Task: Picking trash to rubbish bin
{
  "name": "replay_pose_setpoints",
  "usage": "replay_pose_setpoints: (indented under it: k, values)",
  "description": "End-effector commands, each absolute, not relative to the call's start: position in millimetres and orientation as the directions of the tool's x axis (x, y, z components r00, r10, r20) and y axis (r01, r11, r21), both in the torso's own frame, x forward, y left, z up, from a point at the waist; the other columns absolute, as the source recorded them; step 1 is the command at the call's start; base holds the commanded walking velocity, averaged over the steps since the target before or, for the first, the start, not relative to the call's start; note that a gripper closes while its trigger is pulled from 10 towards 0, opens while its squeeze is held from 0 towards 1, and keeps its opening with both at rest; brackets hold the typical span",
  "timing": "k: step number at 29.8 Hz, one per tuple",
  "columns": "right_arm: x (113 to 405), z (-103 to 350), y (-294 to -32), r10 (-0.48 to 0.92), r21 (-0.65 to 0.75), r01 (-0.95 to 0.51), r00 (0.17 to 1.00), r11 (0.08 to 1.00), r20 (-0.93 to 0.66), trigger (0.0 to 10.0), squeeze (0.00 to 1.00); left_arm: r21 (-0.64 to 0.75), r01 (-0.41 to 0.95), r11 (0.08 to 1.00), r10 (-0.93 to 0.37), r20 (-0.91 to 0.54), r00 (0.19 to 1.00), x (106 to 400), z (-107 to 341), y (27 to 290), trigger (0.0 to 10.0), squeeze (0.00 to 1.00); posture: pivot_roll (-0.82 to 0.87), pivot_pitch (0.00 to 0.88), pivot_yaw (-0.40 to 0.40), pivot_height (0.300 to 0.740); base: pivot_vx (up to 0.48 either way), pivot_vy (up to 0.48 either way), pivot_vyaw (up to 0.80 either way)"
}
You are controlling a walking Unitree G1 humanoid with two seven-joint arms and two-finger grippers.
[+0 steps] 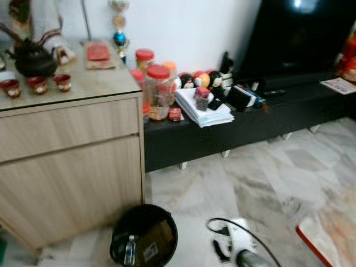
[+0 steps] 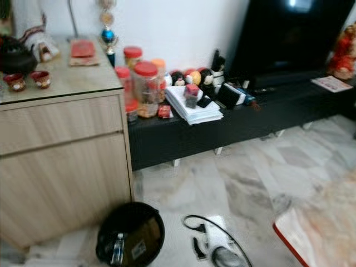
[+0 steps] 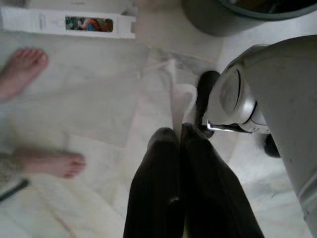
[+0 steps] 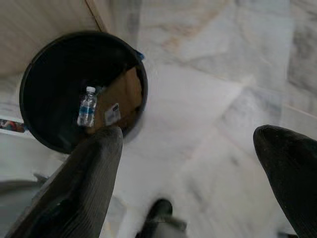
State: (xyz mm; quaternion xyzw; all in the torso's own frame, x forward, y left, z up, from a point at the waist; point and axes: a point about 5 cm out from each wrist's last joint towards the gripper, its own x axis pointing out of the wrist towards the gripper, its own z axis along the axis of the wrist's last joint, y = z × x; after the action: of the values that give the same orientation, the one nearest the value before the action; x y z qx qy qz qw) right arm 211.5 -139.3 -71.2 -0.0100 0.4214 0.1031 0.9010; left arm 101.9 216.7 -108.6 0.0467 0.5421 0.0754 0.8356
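A round black rubbish bin (image 1: 143,236) stands on the marble floor by the corner of a wooden cabinet (image 1: 72,167). Inside it lie a small clear water bottle (image 4: 87,107) and a piece of brown cardboard (image 4: 121,99). My right gripper (image 4: 188,134) hangs open above the bare floor just beside the bin, with nothing between its fingers. The silver right arm (image 1: 247,258) shows at the lower edge of the left eye view. My left gripper (image 3: 176,131) hangs low by my silver right arm, fingers shut together.
A low black TV bench (image 1: 250,119) along the wall carries jars, papers and small items. A red-edged mat (image 1: 328,233) lies to the right. A flat white box (image 3: 67,22) lies near the bin, and a person's bare feet (image 3: 22,69) stand close by.
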Motion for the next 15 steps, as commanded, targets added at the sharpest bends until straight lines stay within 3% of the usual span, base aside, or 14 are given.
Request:
replay_pose_setpoints:
  k: [1, 2, 6, 7, 8, 9, 11, 15]
  values:
    - [212.5, -70.3, -154.6, 0.149, 0.037, -0.188, 0.628, 0.982, -0.764, 10.0, 0.00, 0.152, 0.041, 0.988, 0.102, -0.816, 0.570, 143.6, -95.1, 205.0, 10.0, 0.00, 0.10, 0.000, -0.114, 0.740, 0.000, 0.000, 0.00]
    - [212.5, -70.3, -154.6, 0.149, 0.037, -0.188, 0.628, 0.982, -0.764, 10.0, 0.00, 0.152, 0.041, 0.988, 0.102, -0.816, 0.570, 143.6, -95.1, 205.0, 10.0, 0.00, 0.10, 0.000, -0.114, 0.740, 0.000, 0.000, 0.00]
    - [216.8, -67.4, -148.1, 0.201, 0.029, -0.274, 0.624, 0.961, -0.755, 10.0, 0.00, 0.210, 0.290, 0.934, -0.047, -0.730, 0.682, 165.0, -80.9, 199.0, 10.0, 0.00, 0.11, 0.000, -0.115, 0.740, 0.000, 0.000, 0.00]
    - [216.8, -67.4, -148.1, 0.201, 0.029, -0.274, 0.624, 0.961, -0.755, 10.0, 0.00, 0.210, 0.290, 0.934, -0.047, -0.730, 0.682, 165.0, -80.9, 199.0, 10.0, 0.00, 0.11, 0.000, -0.115, 0.740, 0.000, 0.000, 0.00]
    - [221.8, -64.0, -143.7, 0.230, 0.030, -0.311, 0.631, 0.950, -0.741, 10.0, 0.00, 0.227, 0.403, 0.887, -0.157, -0.672, 0.724, 178.0, -67.4, 196.2, 10.0, 0.00, 0.11, 0.000, -0.115, 0.740, 0.000, 0.000, 0.00]
    - [221.8, -64.0, -143.7, 0.230, 0.030, -0.311, 0.631, 0.950, -0.741, 10.0, 0.00, 0.227, 0.403, 0.887, -0.157, -0.672, 0.724, 178.0, -67.4, 196.2, 10.0, 0.00, 0.11, 0.000, -0.115, 0.740, 0.000, 0.000, 0.00]
    - [232.9, -56.1, -136.0, 0.282, 0.042, -0.361, 0.646, 0.932, -0.709, 10.0, 0.00, 0.228, 0.434, 0.872, -0.287, -0.482, 0.828, 215.1, -7.8, 186.2, 10.0, 0.00, 0.13, 0.000, -0.125, 0.740, 0.000, 0.000, 0.00]
    - [241.0, -50.2, -131.2, 0.307, 0.040, -0.386, 0.661, 0.922, -0.685, 10.0, 0.00, 0.235, 0.394, 0.889, -0.300, -0.353, 0.886, 239.7, 27.7, 180.4, 10.0, 0.00, 0.13, 0.000, -0.129, 0.740, 0.000, 0.000, 0.00]
